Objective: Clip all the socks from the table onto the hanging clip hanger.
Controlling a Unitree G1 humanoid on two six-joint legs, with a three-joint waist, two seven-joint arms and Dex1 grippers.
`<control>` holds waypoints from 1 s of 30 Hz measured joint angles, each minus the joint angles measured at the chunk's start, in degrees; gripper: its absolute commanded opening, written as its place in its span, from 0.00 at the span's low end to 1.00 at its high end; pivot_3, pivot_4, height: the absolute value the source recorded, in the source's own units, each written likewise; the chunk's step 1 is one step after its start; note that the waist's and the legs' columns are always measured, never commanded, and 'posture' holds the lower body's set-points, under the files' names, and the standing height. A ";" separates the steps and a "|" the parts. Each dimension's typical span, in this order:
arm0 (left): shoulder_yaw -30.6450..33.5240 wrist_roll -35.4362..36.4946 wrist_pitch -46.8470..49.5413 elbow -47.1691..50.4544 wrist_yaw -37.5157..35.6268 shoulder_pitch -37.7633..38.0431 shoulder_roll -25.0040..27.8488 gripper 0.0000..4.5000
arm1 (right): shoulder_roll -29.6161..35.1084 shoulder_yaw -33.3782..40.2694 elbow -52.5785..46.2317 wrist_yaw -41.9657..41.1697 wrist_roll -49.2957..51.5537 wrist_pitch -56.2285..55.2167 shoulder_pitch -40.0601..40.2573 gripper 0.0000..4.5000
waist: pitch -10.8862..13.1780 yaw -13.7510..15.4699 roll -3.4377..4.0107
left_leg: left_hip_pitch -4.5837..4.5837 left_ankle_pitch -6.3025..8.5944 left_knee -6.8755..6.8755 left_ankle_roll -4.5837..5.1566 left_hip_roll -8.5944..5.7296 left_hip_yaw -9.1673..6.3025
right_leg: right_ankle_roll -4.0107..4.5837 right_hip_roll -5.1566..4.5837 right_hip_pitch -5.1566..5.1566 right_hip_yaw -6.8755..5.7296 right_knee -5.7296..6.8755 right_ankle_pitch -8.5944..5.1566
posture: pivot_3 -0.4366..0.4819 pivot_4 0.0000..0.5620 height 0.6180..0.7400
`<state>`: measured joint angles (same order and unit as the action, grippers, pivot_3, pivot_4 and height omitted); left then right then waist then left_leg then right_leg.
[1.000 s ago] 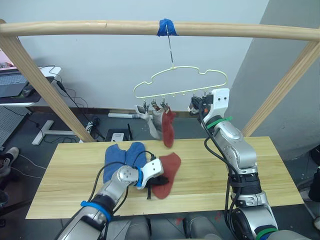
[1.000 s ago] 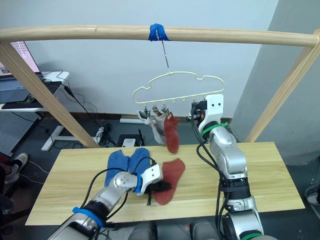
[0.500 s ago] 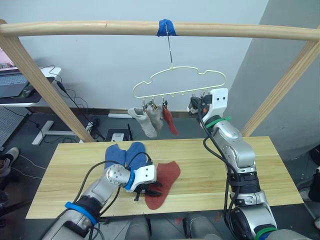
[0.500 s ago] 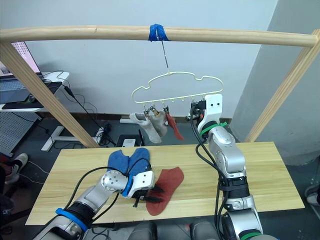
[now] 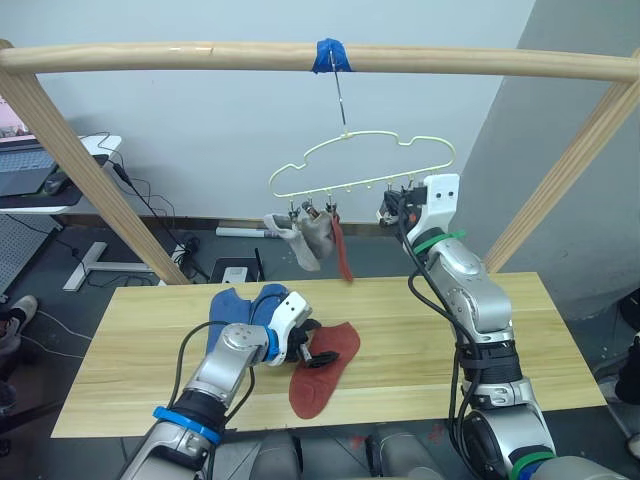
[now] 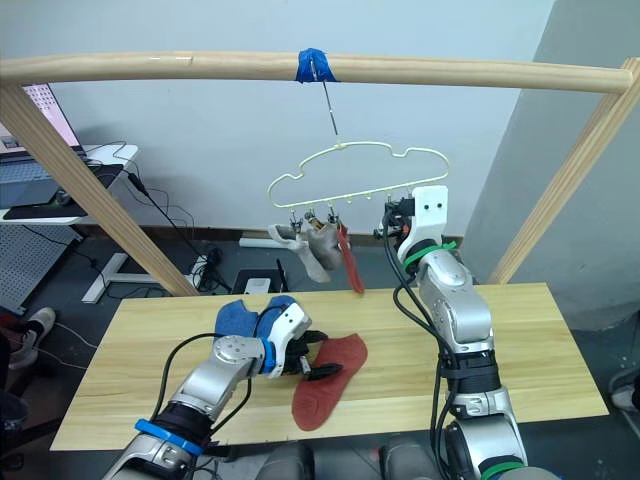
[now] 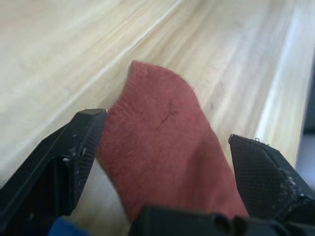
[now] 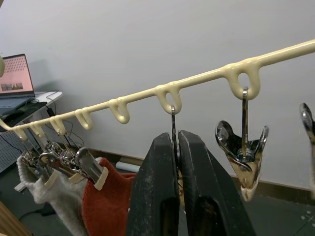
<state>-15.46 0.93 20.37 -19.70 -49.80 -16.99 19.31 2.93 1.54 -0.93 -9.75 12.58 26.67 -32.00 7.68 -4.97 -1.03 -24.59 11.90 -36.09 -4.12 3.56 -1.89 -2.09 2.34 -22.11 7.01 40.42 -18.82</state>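
- The two blue socks (image 5: pixel 245 305) lie on the table (image 5: pixel 120 350) just beside my left wrist, not yet hung.
- My left gripper (image 7: pixel 162 162) is spread wide around the red sock (image 5: pixel 322 365) lying flat on the planks; I should lower until both fingers bracket the cloth, then close near the cuff.
- Two grey socks (image 5: pixel 305 240) and one red one (image 5: pixel 342 250) already hang from the clip hanger (image 5: pixel 365 165).
- My right gripper (image 8: pixel 177 162) is pressed together on an empty clip (image 8: pixel 173 142); I judge it should steady that clip for the sock.

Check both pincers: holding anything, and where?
Right pincer is shut on a metal clip of the hanger, at its wire stem. Left pincer is open over the red sock, gripping nothing.
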 measured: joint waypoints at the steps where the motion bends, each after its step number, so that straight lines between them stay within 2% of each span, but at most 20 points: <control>1: -0.02 -0.06 1.06 0.00 0.90 0.00 -0.46 1.00 | 0.01 0.01 0.00 0.02 0.00 -0.01 0.00 0.00 | 0.00 0.00 0.00 | 0.00 0.00 0.00 0.00 0.00 -0.02 | 0.00 0.00 0.00 -0.01 0.03 0.00 | 0.41 0.18 1.00; 5: -1.34 -2.28 1.68 -0.60 3.35 -0.39 -0.57 1.00 | 0.22 0.03 0.02 0.05 0.00 -0.01 0.00 0.00 | 0.00 0.03 0.00 | 0.05 -0.01 -0.03 -0.01 -0.03 -0.01 | 0.00 0.00 0.02 0.01 0.12 0.00 | 0.41 0.18 1.00; 10: -5.34 -7.22 -3.67 -2.92 4.21 -1.67 0.31 1.00 | 0.40 0.13 0.08 0.08 0.00 -0.01 -0.02 0.00 | -0.03 -0.01 0.00 | 0.22 -0.02 -0.03 0.00 -0.04 0.08 | 0.00 0.00 0.11 0.09 0.15 0.00 | 0.40 0.18 1.00; 13: -6.18 -8.24 -5.40 -3.13 3.85 -1.69 0.96 0.86 | 0.41 0.23 0.12 0.09 -0.01 -0.04 -0.07 0.00 | -0.03 -0.01 0.01 | 0.22 -0.02 -0.02 0.00 -0.04 0.08 | 0.00 0.00 0.11 0.09 0.16 0.00 | 0.40 0.18 1.00; 16: -6.45 -8.43 -6.00 -3.19 2.88 -1.68 1.37 0.68 | 0.41 0.40 0.12 0.09 0.00 -0.07 -0.07 0.00 | -0.03 -0.01 0.01 | 0.22 -0.02 -0.02 0.00 -0.04 0.10 | 0.00 0.00 0.11 0.10 0.16 0.00 | 0.41 0.18 1.00; 26: -7.32 -9.55 -9.80 -4.09 0.62 -1.63 2.34 0.00 | 0.40 0.53 0.72 0.07 0.00 -0.79 -0.14 0.00 | -0.03 -0.01 0.01 | 0.22 -0.02 -0.02 0.00 -0.04 0.11 | 0.00 0.00 0.11 0.10 0.16 0.00 | 0.40 0.19 1.00; 30: -7.21 -9.23 -10.91 -4.74 0.23 -1.64 2.29 0.00 | 0.41 0.53 0.75 0.04 0.01 -0.95 -0.14 0.00 | -0.03 -0.01 0.01 | 0.22 -0.02 -0.02 0.00 -0.04 0.11 | 0.00 0.00 0.11 0.11 0.16 0.00 | 0.40 0.19 1.00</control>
<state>-22.67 -8.30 9.46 -24.44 -49.57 -18.63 21.60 3.34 2.07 -0.18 -9.70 12.59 25.72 -32.14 7.65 -4.98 -1.02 -24.37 11.88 -36.12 -4.11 3.52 -1.78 -2.10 2.34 -22.00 7.12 40.59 -18.82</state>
